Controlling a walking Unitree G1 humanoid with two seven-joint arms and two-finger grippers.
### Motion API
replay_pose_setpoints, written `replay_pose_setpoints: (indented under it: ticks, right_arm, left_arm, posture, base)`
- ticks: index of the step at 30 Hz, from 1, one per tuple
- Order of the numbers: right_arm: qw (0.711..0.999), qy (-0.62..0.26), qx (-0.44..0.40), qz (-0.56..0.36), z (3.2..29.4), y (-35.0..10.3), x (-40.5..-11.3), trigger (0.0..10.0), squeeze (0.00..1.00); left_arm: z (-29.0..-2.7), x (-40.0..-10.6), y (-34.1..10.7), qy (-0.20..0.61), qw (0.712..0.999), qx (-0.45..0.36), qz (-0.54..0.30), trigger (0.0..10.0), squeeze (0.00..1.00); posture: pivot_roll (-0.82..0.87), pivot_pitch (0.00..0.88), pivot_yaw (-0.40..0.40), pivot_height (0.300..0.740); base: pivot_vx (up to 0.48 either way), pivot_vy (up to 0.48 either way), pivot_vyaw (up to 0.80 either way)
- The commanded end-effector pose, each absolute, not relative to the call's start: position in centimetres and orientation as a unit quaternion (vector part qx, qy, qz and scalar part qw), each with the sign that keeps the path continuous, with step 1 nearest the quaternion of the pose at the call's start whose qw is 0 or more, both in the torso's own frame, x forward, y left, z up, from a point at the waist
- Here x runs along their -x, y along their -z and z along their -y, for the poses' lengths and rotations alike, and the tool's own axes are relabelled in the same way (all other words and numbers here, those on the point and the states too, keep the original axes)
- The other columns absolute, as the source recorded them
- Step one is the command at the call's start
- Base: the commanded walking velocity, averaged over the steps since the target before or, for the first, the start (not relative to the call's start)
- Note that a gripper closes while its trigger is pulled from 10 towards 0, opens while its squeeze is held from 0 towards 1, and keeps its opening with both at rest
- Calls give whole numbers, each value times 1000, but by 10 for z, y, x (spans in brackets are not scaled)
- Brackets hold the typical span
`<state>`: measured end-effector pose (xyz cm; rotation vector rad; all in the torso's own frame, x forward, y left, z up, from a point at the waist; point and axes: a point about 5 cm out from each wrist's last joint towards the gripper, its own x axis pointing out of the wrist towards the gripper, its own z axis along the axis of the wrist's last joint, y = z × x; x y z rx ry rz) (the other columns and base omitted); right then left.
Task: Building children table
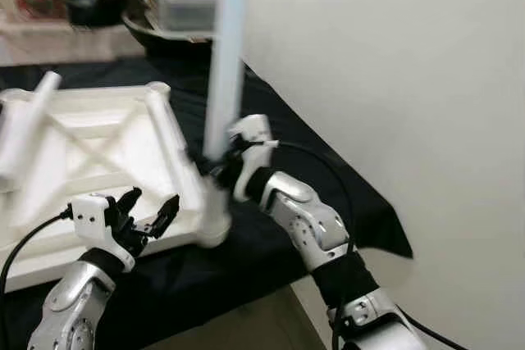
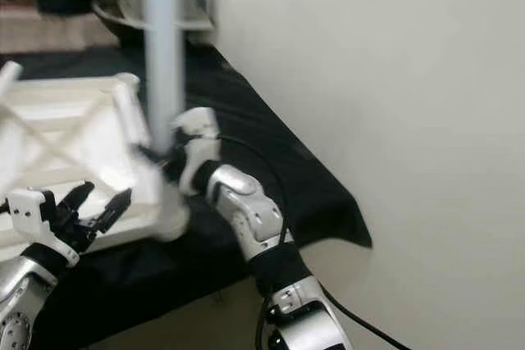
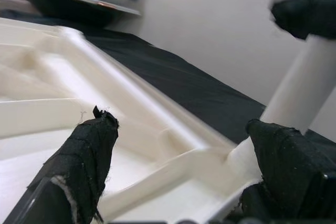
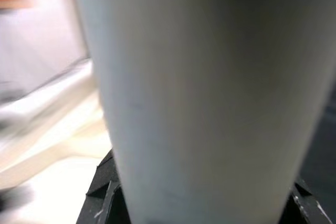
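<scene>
Clearly the leg (image 1: 223, 63) is what matters now — a pale tube standing nearly upright, its long axis running up and out of the frame, its foot at the near right corner socket (image 1: 212, 220) of the tabletop (image 1: 98, 161). That white tabletop lies upside down on the black-draped counter (image 1: 328, 194), ribs showing, with another leg (image 1: 29, 125) lying across its left side.

The right gripper (image 1: 215, 161) is clenched on the leg low down, just above the socket; in its wrist view the tube sits between the black fingers (image 4: 102, 192). It is the arm on the job. The left gripper (image 1: 148, 211) hovers released, fingers spread, just over the tabletop's near edge, a little to the left of the same corner — the leg lies to its right.

Judging from this, the leg is being seated: the next push should run straight down its axis into the socket, with the left gripper near enough to steady the tabletop. A white wall (image 1: 410, 79) stands close on the right.
</scene>
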<state>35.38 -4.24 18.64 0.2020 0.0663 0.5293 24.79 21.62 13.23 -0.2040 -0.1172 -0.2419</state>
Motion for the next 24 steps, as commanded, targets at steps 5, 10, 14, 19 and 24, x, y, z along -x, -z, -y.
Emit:
replay_pose_setpoints:
  ticks: [5,10,14,19,24]
  right_arm:
    - [962,-229,-108,-107,50,-149,-345,2863,0]
    - [903,-401,-145,-42,17,-172,-325,10000,1000]
    - [857,-492,-151,-25,7,-187,-314,10000,0]
    - [765,-628,-144,8,8,-202,-285,10000,0]
    - [836,-537,-114,-11,12,-182,-309,0,0]
  left_arm:
    - [-213,-247,-133,127,984,106,61,10000,0]
    - [-212,-247,-133,128,984,106,60,10000,0]
    - [-212,-248,-132,127,984,105,59,10000,0]
    - [-213,-248,-132,126,985,106,60,10000,0]
    - [-213,-248,-132,126,984,107,61,10000,0]
  posture:
    - [151,0,-137,740]
    - [150,0,-135,740]
    - [157,0,-141,740]
    - [158,0,-142,740]
    - [160,0,-146,740]
  base:
    - [0,0,0]
    - [0,0,0]
    - [0,0,0]
    - [0,0,0]
    - [0,0,0]
